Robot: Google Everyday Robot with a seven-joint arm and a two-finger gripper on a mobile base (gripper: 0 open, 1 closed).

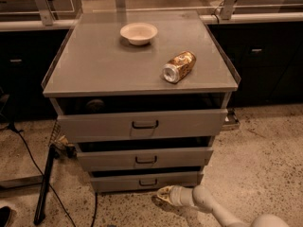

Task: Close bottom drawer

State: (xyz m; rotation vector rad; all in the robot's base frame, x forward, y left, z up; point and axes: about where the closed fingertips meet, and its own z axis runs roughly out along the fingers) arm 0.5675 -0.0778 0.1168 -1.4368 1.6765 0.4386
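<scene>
The bottom drawer (pixel 147 181) is the lowest and narrowest of three grey drawers in the cabinet. It has a small dark loop handle (pixel 148 182) and stands slightly pulled out, with a dark gap above its front. My gripper (pixel 162 193) is at the end of a pale arm coming from the lower right. It sits low, just in front of and slightly right of the bottom drawer's handle, close to the front panel.
The top drawer (pixel 142 123) and middle drawer (pixel 144 159) are also partly open. On the cabinet top lie a white bowl (pixel 138 33) and a tipped can (pixel 178 66). A dark stand leg (pixel 45 186) and cables lie on the floor at left.
</scene>
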